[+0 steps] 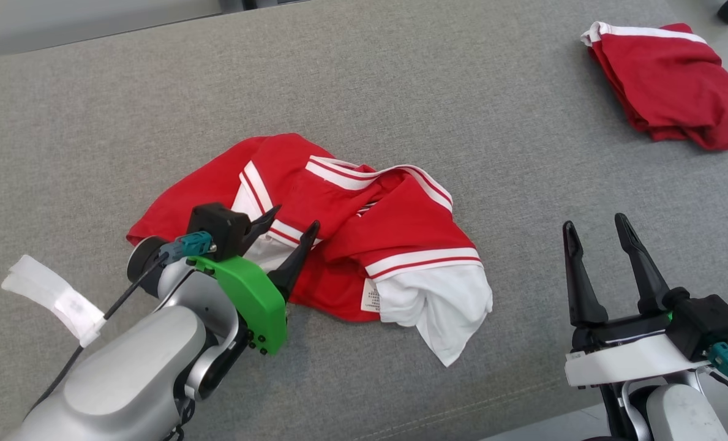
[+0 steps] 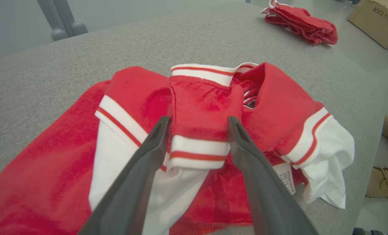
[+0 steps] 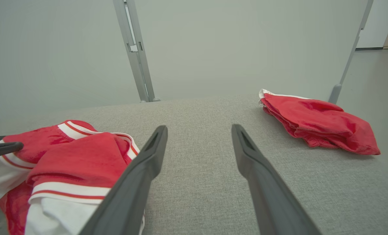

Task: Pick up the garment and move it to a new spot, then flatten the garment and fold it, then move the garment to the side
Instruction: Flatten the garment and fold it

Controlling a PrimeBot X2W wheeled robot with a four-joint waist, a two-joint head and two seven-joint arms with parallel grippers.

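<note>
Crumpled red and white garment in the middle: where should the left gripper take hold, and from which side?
Probably grip the raised red fold with the striped white cuff, at the near left of the garment. It stands proud of the heap, so fingers can straddle it. Come from the robot's side, as the open left gripper is aimed.

Bare grey surface (image 1: 523,184) between crumpled garment (image 1: 351,208) and folded pile (image 1: 670,86)

Lab: metal frame (image 3: 135,49), cardboard box (image 2: 378,23)
</note>
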